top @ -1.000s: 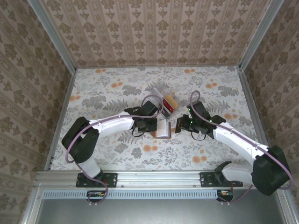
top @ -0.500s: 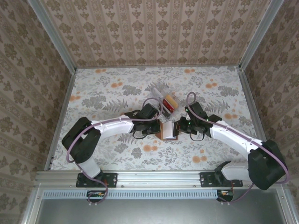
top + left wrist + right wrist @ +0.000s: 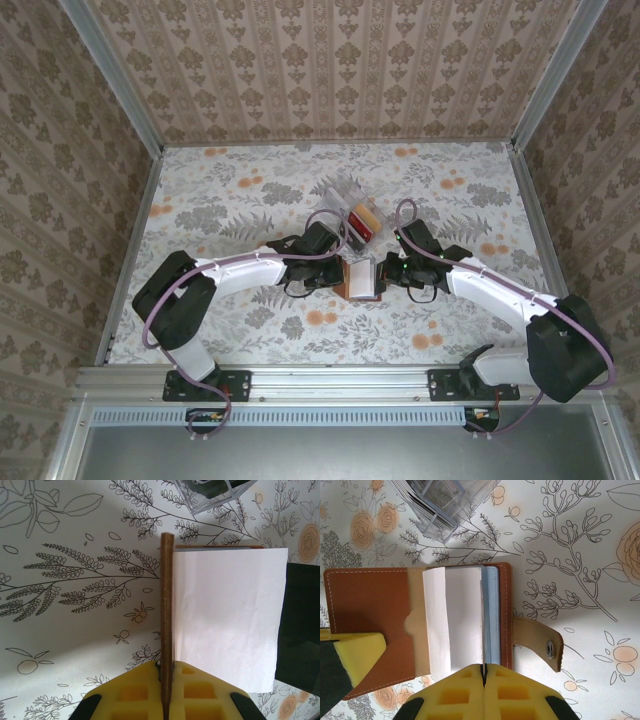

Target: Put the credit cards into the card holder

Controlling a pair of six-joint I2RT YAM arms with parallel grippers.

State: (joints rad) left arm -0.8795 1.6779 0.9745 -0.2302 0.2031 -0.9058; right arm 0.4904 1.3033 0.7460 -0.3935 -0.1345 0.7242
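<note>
The brown leather card holder lies open at mid-table between both grippers. My left gripper is shut on one leather flap, which stands upright and shows edge-on; a white inner leaf lies beside it. In the right wrist view the card holder shows its white leaf, grey-blue slots and snap tab. My right gripper is shut on a thin credit card, seen edge-on, standing against the slots. From above, left gripper and right gripper flank the holder.
A clear plastic box holding red-orange cards sits just behind the holder, also seen as the clear box and the clear box. The floral tabletop is walled by patterned panels on three sides.
My right gripper has moved down from beside the card holder to its open slots. The left gripper and the holder have shifted slightly right.
</note>
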